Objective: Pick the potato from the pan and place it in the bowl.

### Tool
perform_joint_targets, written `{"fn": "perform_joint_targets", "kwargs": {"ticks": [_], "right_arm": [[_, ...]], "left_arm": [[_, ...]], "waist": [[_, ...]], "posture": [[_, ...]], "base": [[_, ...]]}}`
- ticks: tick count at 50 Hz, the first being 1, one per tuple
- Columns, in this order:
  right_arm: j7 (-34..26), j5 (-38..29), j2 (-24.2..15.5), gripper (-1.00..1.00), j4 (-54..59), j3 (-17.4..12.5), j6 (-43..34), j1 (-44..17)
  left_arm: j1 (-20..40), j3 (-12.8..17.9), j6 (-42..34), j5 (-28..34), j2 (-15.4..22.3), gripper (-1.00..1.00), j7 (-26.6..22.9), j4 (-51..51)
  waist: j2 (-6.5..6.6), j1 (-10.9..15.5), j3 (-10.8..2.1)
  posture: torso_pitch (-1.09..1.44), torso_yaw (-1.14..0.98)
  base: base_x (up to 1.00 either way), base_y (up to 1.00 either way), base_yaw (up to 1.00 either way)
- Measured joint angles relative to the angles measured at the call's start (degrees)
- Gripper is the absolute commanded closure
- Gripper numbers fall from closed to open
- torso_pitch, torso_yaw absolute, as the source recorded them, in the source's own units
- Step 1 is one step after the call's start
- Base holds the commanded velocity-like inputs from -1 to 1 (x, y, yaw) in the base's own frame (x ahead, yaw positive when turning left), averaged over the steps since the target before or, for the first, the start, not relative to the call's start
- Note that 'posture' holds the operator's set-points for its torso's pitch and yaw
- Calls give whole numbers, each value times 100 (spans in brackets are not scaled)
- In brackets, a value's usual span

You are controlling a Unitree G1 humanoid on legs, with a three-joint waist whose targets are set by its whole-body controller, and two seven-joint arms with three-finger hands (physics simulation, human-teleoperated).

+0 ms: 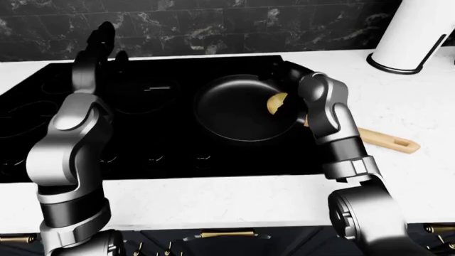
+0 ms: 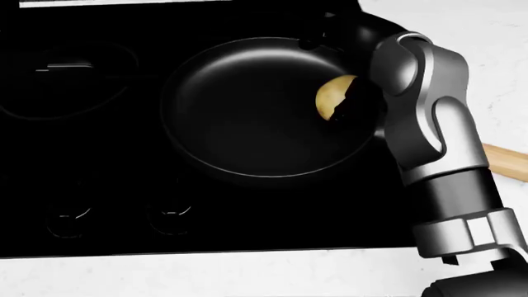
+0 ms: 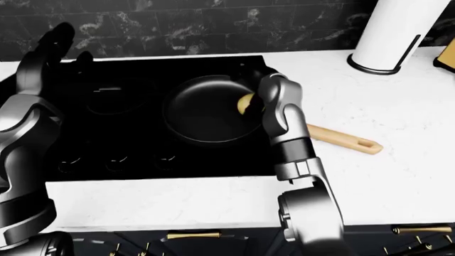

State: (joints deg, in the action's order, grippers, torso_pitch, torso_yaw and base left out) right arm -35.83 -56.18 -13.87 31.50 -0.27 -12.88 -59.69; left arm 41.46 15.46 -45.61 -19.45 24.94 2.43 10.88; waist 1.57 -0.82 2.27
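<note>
Potato (image 2: 332, 98) lies in the pan (image 2: 247, 124), against the right-hand wall in the head view; right hand (image 2: 351, 93) is at the potato's right side, dark fingers touching it, the wrist hiding most of the hand; whether they have closed round it, cannot tell; left hand (image 1: 100, 45) is raised well apart over the stove (image 1: 85, 122), fingers spread, holding nothing; right arm is plainly the nearer; no bowl in view.

A white marbled counter (image 1: 213, 197) carries a black stove (image 1: 164, 154) set into it. A dark pan (image 1: 238, 109) sits on the stove, its wooden handle (image 1: 388, 141) lying over the counter at right. A white paper towel roll stands at the counter's top right.
</note>
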Motion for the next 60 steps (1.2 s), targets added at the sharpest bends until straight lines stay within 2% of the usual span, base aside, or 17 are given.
{"fn": "perform_joint_targets", "kwargs": {"ticks": [12,16,21,24,33,38,40,43,45,46,48,51,54,55,56,58,60], "right_arm": [[430,156,-3,-40,574,19,134,-154],[456,153,7,-23,589,39,105,-132],[404,166,6,-21,569,35,63,-115],[368,153,13,-9,510,49,25,-108],[417,125,13,-15,611,67,89,-158],[445,97,14,-8,575,73,137,-122],[438,84,16,8,563,72,135,-119],[426,69,20,19,582,70,133,-139],[449,82,23,18,605,55,149,-164],[458,80,24,25,625,63,157,-166],[486,61,25,22,617,73,163,-151],[493,45,29,36,598,66,156,-151],[499,51,42,65,672,65,155,-189],[486,54,48,69,671,69,143,-193],[473,57,53,89,674,73,134,-198],[485,72,69,90,730,71,133,-225],[478,81,95,100,706,72,97,-232]], "left_arm": [[19,-25,61,41,-6,-100,-32,-91],[22,-19,81,47,-18,-100,-31,-69],[12,-1,33,35,-9,-100,-24,-38],[14,-14,36,36,-20,-100,-17,-34],[-18,-26,80,42,-52,-100,-24,-81],[-40,-25,75,36,-52,-100,-25,-44],[-27,-23,74,35,-44,-100,-27,-46],[-23,-9,63,33,-38,-100,-21,-25],[-30,-18,78,39,-45,-100,-21,-37],[-32,-23,79,37,-46,-100,-24,-42],[-33,-19,70,29,-42,-100,-29,-32],[-47,-10,80,30,-52,-100,-24,-33],[-38,-18,87,31,-56,-100,-21,-61],[-40,-22,94,31,-58,-100,-23,-62],[-41,-24,96,30,-58,-100,-25,-62],[-45,-24,94,28,-61,-100,-25,-54],[-61,-19,100,23,-58,-100,-30,-40]], "waist": [[-23,16,-22],[-20,25,-11],[-18,27,2],[-15,31,4],[-11,32,-6],[-17,36,-16],[-19,37,-17],[-15,36,-19],[-13,36,-26],[-14,38,-28],[-15,40,-26],[-14,42,-24],[-15,39,-23],[-14,38,-21],[-13,37,-18],[-10,34,-13],[-5,29,-6]], "posture": [[0,0],[0,0],[0,0],[0,0],[0,0],[0,0],[0,0],[0,0],[0,0],[0,0],[0,0],[0,0],[0,0],[0,0],[0,0],[0,0],[0,0]], "base": [[0,0,0],[0,0,0],[0,0,0],[0,0,0],[0,0,0],[0,0,0],[0,0,0],[0,0,0],[0,0,0],[0,0,0],[0,0,0],[0,0,0],[0,0,0],[0,0,0],[0,0,0],[0,0,0],[0,0,0]]}}
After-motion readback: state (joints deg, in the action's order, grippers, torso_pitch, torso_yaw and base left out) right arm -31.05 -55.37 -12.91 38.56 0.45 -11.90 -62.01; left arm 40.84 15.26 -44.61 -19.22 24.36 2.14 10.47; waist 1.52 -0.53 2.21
